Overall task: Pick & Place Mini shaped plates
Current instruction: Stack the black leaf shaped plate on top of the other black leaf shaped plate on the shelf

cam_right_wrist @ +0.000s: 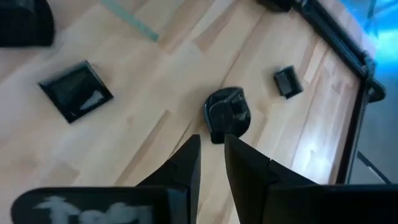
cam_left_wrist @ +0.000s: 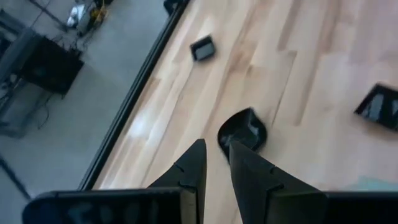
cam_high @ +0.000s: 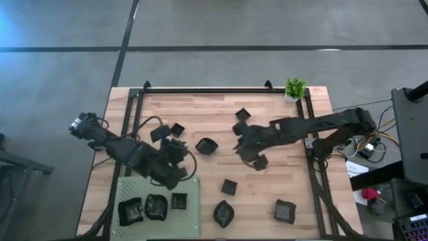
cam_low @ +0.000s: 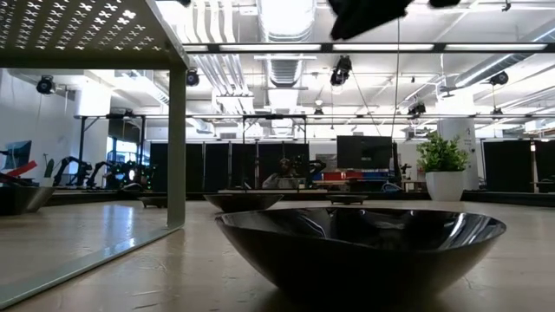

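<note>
Three plates (cam_high: 154,207) lie on the green mat (cam_high: 192,221) at the near left; the others are scattered over the table (cam_high: 294,181), one round plate (cam_high: 206,146) near the middle between both arms. The left gripper (cam_high: 179,159) hovers just left of that plate, its fingers (cam_left_wrist: 193,167) almost together and holding nothing. The right gripper (cam_high: 242,148) hangs to the plate's right, fingers (cam_right_wrist: 186,163) likewise nearly shut and empty. Both wrist views centre on this same dish, so the main risk, as I judge it, is the two arms meeting over it. A narrow jaw could also push the shallow dish along the wood instead of straddling its rim, or knock a neighbouring plate (cam_high: 229,187)
</note>
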